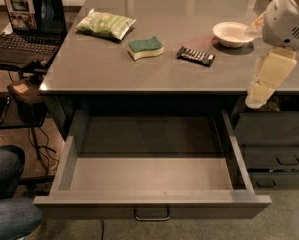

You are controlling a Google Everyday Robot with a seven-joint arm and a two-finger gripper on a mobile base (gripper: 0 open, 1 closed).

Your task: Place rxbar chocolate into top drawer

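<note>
The rxbar chocolate (pixel 196 56), a small flat black bar with white lettering, lies on the grey tabletop, right of centre. The top drawer (pixel 151 200) is pulled wide open below the table's front edge; its grey inside holds nothing, and a metal loop handle is centred on its front. My gripper (pixel 259 96) hangs at the right, over the table's front edge. It points down, to the right of the bar and nearer the front than it, and holds nothing.
A green-and-yellow sponge (pixel 145 48) lies left of the bar, with a green chip bag (pixel 105 24) further left. A white bowl (pixel 232 34) stands behind the bar. A laptop (pixel 26 26) sits on a side stand at left. Dark drawers (pixel 284 154) are at lower right. A person's knee (pixel 6 194) is at lower left.
</note>
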